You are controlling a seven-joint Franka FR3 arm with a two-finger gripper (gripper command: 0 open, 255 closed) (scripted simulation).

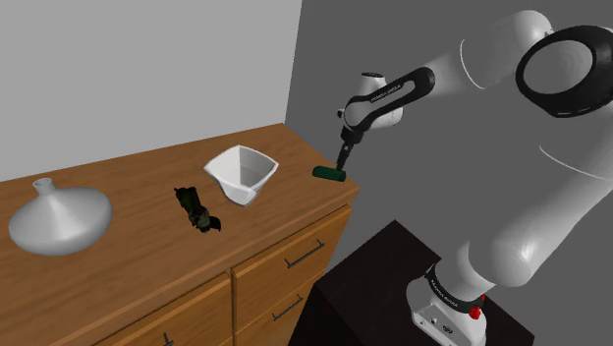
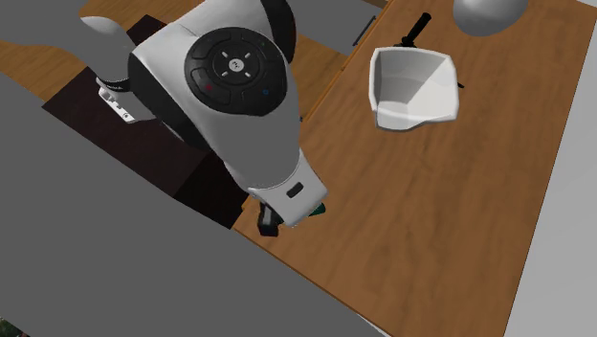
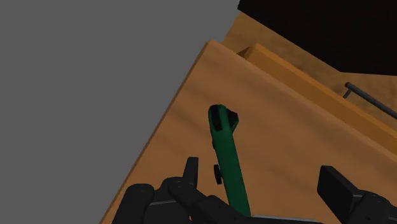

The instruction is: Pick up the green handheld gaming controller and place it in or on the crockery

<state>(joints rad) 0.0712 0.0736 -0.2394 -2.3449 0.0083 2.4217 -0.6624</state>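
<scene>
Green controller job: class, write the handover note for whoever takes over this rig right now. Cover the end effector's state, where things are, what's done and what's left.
End effector: open, just above the green controller, a finger on either side, not clasping it.
Controller: lying on the wooden dresser top, at the corner nearest the arm, not lifted.
White bowl: upright and empty, further along the top, apart from the controller.
Done: approach.
Left: close, lift, carry to the bowl, release.

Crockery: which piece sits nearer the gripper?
The white square bowl; the grey domed dish lies farther from the gripper, beyond the dark object.
</scene>
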